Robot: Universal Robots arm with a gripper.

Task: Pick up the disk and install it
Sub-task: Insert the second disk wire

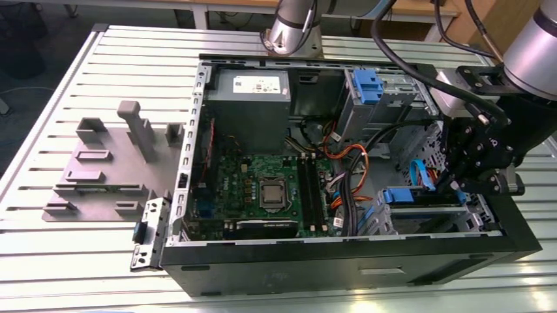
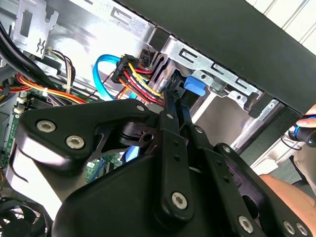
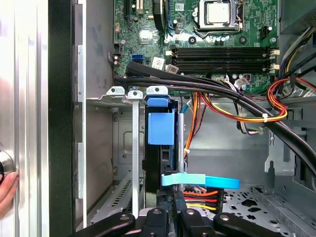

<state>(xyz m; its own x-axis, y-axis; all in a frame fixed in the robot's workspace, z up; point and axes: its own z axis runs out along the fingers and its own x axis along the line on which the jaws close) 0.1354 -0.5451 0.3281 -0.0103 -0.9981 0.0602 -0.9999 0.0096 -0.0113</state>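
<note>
Fingers (image 2: 170, 106) closed against disk (image 3: 160, 129) edge

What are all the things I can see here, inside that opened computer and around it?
Computer case: one, black, lying open on the slatted table.
Table: one, pale metal slats, under everything.
Circuit board: one, green, on the floor of the case.
Power supply: one, grey, at the far end of the case.
Cables: a bundle, black, red, yellow and orange, across the case.
Disk: one, blue-framed, standing in the metal bay near the fingers.
Slotted stand: one, grey, on the table at the exterior view's left.
Robot arm: one, silver and black, its gripper down inside the case.
</note>
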